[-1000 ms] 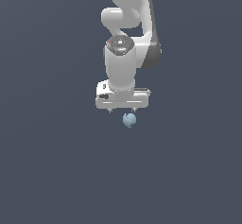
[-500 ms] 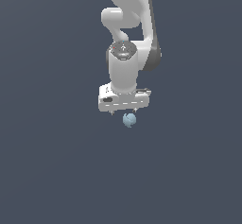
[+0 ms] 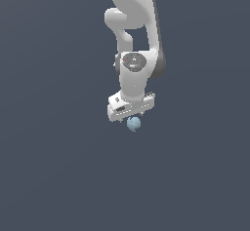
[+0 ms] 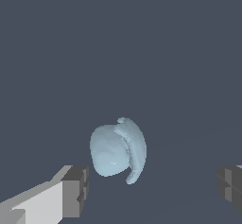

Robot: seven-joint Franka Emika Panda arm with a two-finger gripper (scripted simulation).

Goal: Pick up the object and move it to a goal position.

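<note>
Change since a second ago: the arm (image 3: 134,35) has moved down and closer to the lump, and the tool has turned; the lump lies in the same spot.
Tool (image 3: 133,120): points straight down from the white arm; its white body sits just above the lump in the exterior view.
Tool opening: spread wide; in the wrist view one grey-tipped finger (image 4: 74,191) stands beside the lump and the other sits far off at the frame edge, neither touching the lump, nothing held.
Lump (image 3: 133,124): small, pale blue, roundish with an uneven ridge curling along one side (image 4: 118,149); it lies directly below the tool, between the two fingers, nearer the one finger than the other.
Desk (image 3: 58,166): plain dark grey-blue surface all around the lump.
</note>
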